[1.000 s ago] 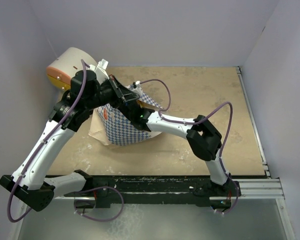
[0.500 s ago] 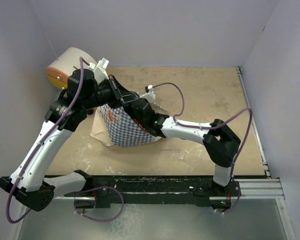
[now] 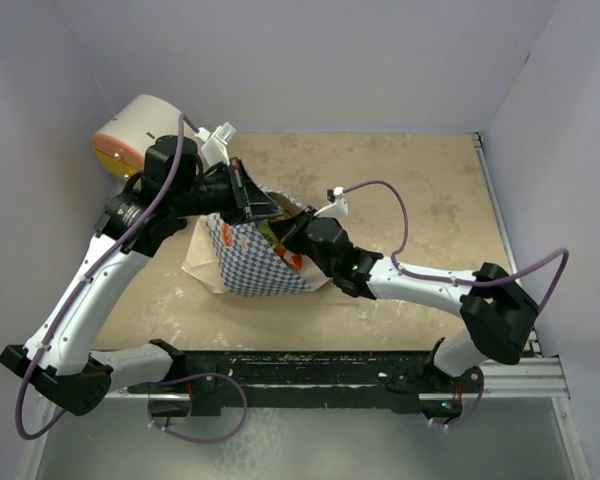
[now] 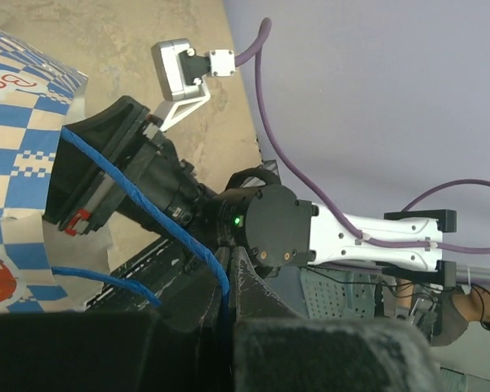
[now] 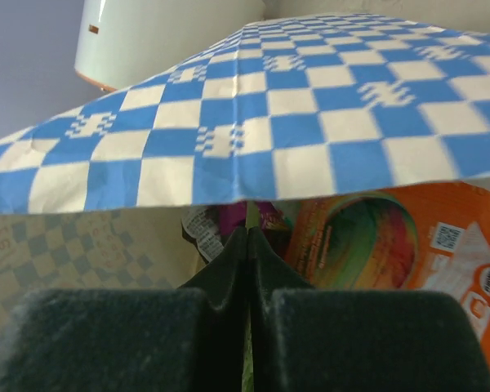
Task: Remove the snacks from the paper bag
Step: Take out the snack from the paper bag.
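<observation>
Paper bag [image 3: 242, 262] lies on its side, mouth pointing right, left gripper [image 4: 226, 282] clamped on its blue cord handle [image 4: 139, 196], right gripper [image 5: 247, 237] pinching the edge of a green packet [image 5: 247, 214].

Top view: soft, even overhead light, no glare. Faint diffuse shadows of arms on bench [image 3: 430, 190]. Sharp throughout, slight bowing at frame edges.
Left wrist: wall bright, washed lilac. Fingers [image 4: 327, 359] black, underexposed, blurred. Blue cord [image 4: 139, 200] running into their gap crisp.
Right wrist: fingers [image 5: 114, 343] dark, out of focus. Green packet [image 5: 247, 214] edge pinched between them blurred. Bag [image 5: 310, 122] chequers soft. Shade beneath; orange packet [image 5: 376, 237] dim, mild sheen.
</observation>
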You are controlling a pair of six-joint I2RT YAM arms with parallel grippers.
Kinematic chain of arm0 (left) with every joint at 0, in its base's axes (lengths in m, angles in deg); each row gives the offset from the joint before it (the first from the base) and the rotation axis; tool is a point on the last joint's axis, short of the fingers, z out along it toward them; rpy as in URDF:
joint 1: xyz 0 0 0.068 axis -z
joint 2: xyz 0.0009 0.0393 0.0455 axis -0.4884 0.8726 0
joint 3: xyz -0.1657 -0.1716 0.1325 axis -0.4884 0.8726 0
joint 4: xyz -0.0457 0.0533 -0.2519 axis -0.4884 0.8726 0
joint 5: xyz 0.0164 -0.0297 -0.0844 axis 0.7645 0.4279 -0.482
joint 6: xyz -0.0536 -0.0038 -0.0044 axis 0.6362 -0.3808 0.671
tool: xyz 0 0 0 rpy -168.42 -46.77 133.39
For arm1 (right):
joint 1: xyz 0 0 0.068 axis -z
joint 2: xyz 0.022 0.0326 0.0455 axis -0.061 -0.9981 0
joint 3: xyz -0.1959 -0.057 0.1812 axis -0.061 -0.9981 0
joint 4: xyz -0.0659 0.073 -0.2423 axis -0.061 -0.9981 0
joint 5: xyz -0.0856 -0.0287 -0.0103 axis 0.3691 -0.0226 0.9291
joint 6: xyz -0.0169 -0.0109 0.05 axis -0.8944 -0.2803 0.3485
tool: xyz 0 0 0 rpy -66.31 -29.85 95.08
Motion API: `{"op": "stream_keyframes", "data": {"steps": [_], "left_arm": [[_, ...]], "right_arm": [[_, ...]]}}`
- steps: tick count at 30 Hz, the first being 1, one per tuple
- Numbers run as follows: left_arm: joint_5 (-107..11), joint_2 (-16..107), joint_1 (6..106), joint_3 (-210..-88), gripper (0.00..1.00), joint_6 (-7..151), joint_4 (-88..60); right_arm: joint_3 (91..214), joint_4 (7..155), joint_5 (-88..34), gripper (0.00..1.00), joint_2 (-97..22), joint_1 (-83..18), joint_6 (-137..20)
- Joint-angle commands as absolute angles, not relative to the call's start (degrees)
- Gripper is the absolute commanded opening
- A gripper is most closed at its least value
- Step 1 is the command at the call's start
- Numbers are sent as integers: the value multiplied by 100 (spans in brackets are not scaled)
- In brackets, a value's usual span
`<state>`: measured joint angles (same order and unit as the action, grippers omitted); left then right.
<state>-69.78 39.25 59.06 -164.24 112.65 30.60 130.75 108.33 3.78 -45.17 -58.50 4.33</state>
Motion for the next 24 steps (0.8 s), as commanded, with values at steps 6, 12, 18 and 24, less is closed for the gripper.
{"op": "stream_keyframes", "data": {"steps": [6,12,18,24], "left_arm": [[-6527,2912,5947,-16167,0,11089,3491],[-6359,2728,5947,-16090,0,10966,3523],[-6182,2710,5947,-16202,0,10867,3704],[-6010,2632,5947,-16190,0,11010,3640]], "right_arm": [[12483,10894,325,0,-3345,-5843,-180],[12357,10754,223,0,-2982,-5850,-537],[12321,10855,85,0,-2892,-5859,-830],[12334,10721,-144,0,-2658,-5861,-897]]}}
